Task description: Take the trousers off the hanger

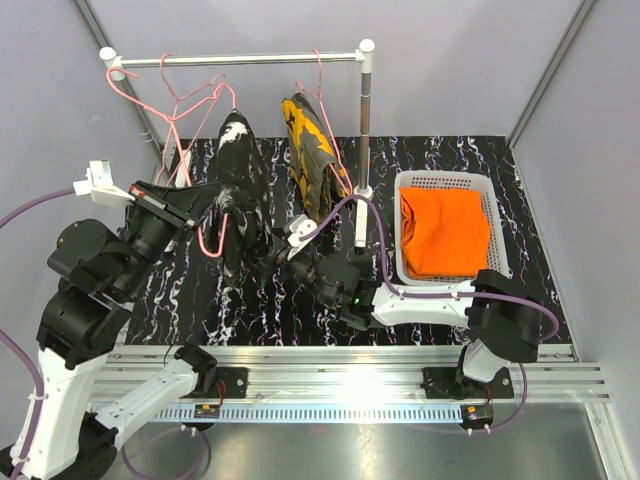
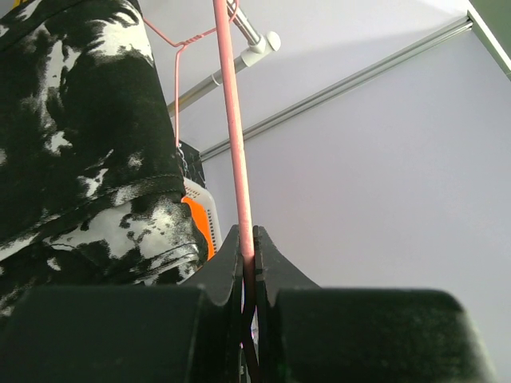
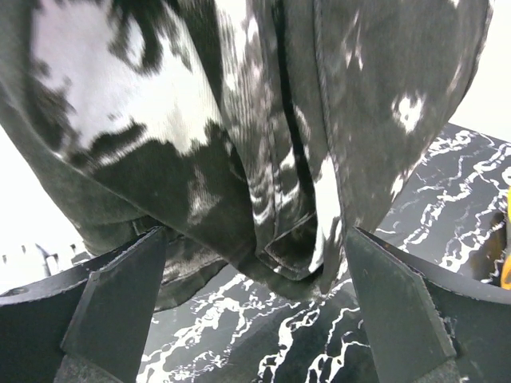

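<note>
The black trousers with white specks (image 1: 240, 175) hang on a pink hanger (image 1: 212, 238), off the rail, above the mat. My left gripper (image 1: 203, 208) is shut on the hanger's pink wire (image 2: 238, 159), with the trousers (image 2: 80, 144) just to its right. My right gripper (image 1: 278, 255) is open; the trousers' hanging lower end (image 3: 263, 159) lies between its fingertips (image 3: 120, 287), untouched by them. The camouflage trousers (image 1: 310, 150) hang on a pink hanger from the rail (image 1: 240, 60). The orange trousers (image 1: 445, 232) lie in the white basket (image 1: 490, 190).
An empty pink hanger hangs at the rail's left end. The rack's upright post (image 1: 366, 120) stands between the camouflage trousers and the basket. A black marbled mat (image 1: 300, 310) covers the table. Grey walls close in behind and on both sides.
</note>
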